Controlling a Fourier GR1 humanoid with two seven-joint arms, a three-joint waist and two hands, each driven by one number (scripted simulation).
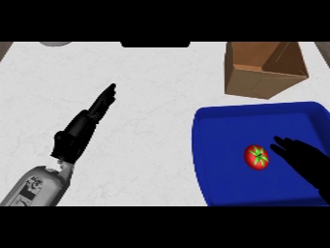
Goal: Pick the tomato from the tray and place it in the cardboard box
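Your right hand hovers open beside the tomato in the tray — ready to grasp; left hand rests open on the desk.

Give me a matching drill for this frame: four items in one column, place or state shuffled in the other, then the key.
Column 1
1. tomato
2. cardboard box
3. left hand
4. right hand

Column 2
A. over the bare white counter, fingers straight, away from the tray
B. lying in the blue tray
C. over the tray, open, just right of the tomato
D. standing on the counter beyond the tray, open at the top

Pairs: 1-B, 2-D, 3-A, 4-C
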